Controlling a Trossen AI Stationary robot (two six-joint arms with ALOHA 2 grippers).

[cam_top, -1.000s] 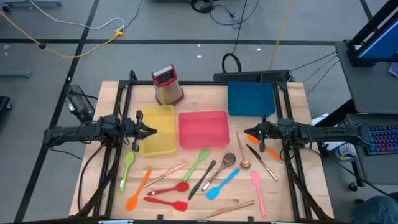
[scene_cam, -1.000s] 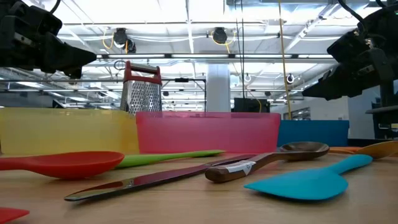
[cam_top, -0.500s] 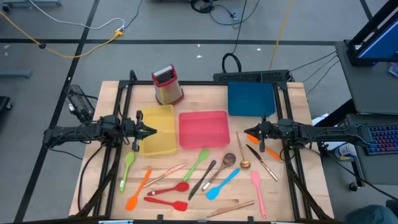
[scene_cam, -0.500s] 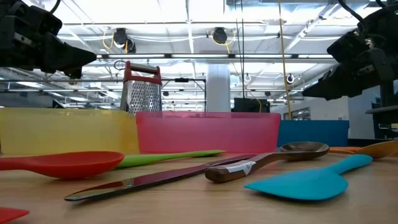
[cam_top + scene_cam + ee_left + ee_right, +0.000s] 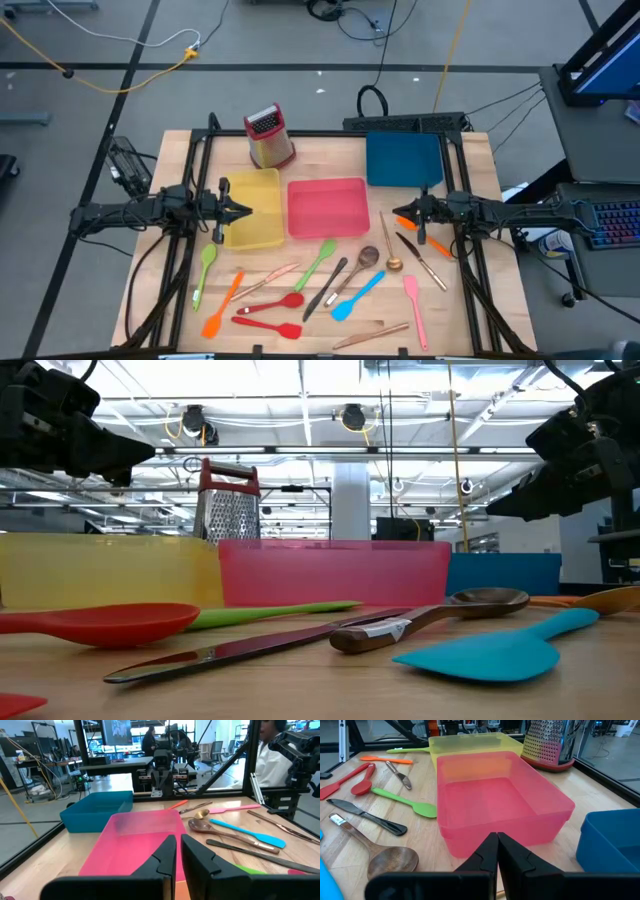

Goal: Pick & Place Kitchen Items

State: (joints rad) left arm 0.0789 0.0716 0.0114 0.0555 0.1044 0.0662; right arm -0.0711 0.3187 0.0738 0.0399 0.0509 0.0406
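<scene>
The kitchen items lie scattered flat on the near half of the wooden table: a green spoon [image 5: 204,272], an orange spatula [image 5: 222,305], a red spoon [image 5: 272,303], a dark knife [image 5: 326,288], a wooden spoon [image 5: 358,268], a blue spatula [image 5: 356,296] and a pink spatula [image 5: 414,310] among them. My left gripper [image 5: 245,211] hovers at the table's left, over the yellow tray's edge, shut and holding nothing. My right gripper [image 5: 400,210] hovers at the table's right, beside the pink tray, shut with nothing in it. Both point toward the table's middle, well above the wood.
Three trays stand across the table's middle and back with nothing in them: yellow [image 5: 252,208], pink [image 5: 327,207] and blue [image 5: 404,159]. A red-topped metal box grater [image 5: 268,136] stands upright at the back, left of centre. An orange utensil [image 5: 405,222] lies under my right gripper.
</scene>
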